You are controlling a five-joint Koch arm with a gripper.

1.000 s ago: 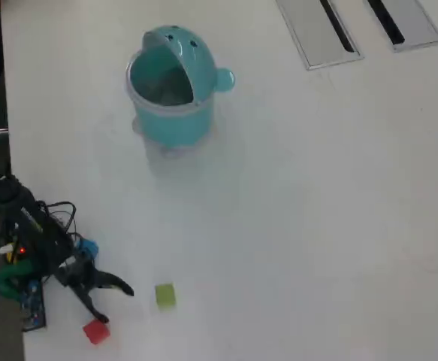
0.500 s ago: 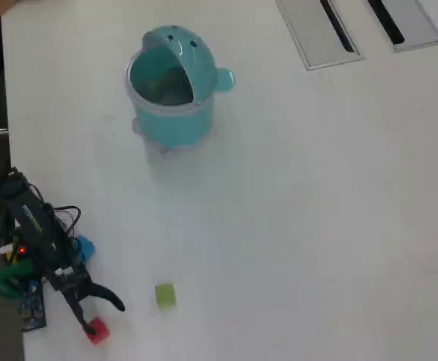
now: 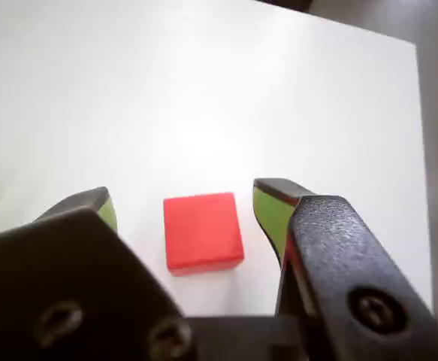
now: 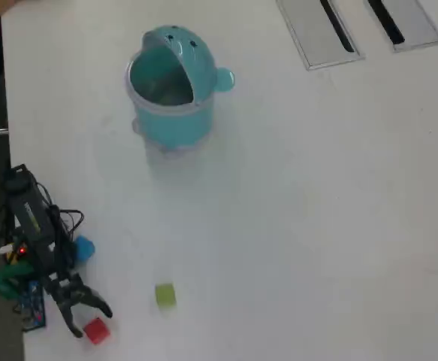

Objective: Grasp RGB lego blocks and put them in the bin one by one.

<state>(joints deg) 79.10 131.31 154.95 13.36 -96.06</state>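
Observation:
The red block point(image 3: 202, 231) lies flat on the white table between the green-padded fingers point(image 3: 273, 210) of my gripper point(image 3: 182, 190), with a gap on each side. In the overhead view the gripper point(image 4: 93, 322) stands open around the red block point(image 4: 95, 331) near the bottom left corner. To the right of it, the yellow-green block point(image 4: 165, 295) lies alone. A small blue piece point(image 4: 84, 248) shows beside the arm, partly covered by it. Far off at the upper middle stands the teal bin point(image 4: 172, 113), its domed lid tipped back and its mouth open.
Two grey slotted panels point(image 4: 320, 34) point(image 4: 403, 22) lie at the top right. The arm's base and cables point(image 4: 16, 274) sit at the table's left edge. In the wrist view the table's edge point(image 3: 420, 150) runs close on the right.
The gripper has swung down and left in the overhead view, from between the two blocks to straddling the red one. Blocks and bin have not moved.

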